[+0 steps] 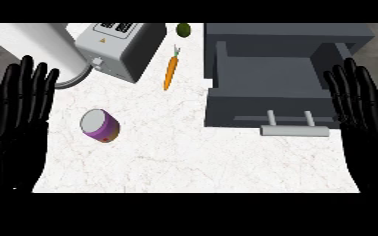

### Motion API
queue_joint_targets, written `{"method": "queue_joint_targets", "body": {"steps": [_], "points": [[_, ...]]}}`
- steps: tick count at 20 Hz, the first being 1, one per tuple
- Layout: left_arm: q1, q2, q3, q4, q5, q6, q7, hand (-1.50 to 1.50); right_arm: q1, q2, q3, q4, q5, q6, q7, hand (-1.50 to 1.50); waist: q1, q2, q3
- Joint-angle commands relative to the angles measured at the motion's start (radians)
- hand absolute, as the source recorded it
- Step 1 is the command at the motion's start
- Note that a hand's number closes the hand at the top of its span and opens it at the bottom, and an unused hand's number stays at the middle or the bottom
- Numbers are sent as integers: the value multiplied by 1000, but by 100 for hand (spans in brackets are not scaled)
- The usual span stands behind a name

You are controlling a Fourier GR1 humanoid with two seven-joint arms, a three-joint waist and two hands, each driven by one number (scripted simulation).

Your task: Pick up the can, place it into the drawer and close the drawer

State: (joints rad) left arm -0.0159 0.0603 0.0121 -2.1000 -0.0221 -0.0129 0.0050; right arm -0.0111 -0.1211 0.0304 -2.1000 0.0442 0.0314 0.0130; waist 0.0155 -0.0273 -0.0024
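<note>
Can (pixel 100 125) stands upright on desk (pixel 184 155), untouched. Both hands open: left hand (pixel 26 105), right hand (pixel 354 105). Approach w/ left, wrap purple side; drawer (pixel 269 87) already open.

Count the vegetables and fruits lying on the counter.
2: a carrot lies between the toaster and the drawer, and a green avocado sits beyond it at the counter's far edge. None seem hidden.

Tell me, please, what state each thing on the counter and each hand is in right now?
can: upright on the counter, not held
drawer: pulled open
carrot: lying flat
toaster: nothing visible in its slots
left hand: open, resting
right hand: open, resting
</note>
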Motion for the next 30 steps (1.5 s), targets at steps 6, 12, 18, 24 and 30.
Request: {"method": "queue_joint_targets", "body": {"steps": [6,12,18,24,30], "points": [[108,-59,92,-36,-302,449,45,-150,18,53,-38,10,-42,-41,-28,-150,6,24,5],[189,-60,19,7,-294,790,357,-150,67,61,-77,55,-49,-95,181,-150,-12,28,4],[192,-60,-204,-64,-636,958,611,-150,80,42,-129,86,-80,-71,137,-150,-17,27,4],[71,-60,-186,20,-711,928,723,-150,170,34,-135,-61,-105,-42,196,-150,-21,26,3],[8,-60,-169,230,-562,1039,590,-150,142,39,-142,-38,-92,-48,202,-150,-22,27,2]]}}
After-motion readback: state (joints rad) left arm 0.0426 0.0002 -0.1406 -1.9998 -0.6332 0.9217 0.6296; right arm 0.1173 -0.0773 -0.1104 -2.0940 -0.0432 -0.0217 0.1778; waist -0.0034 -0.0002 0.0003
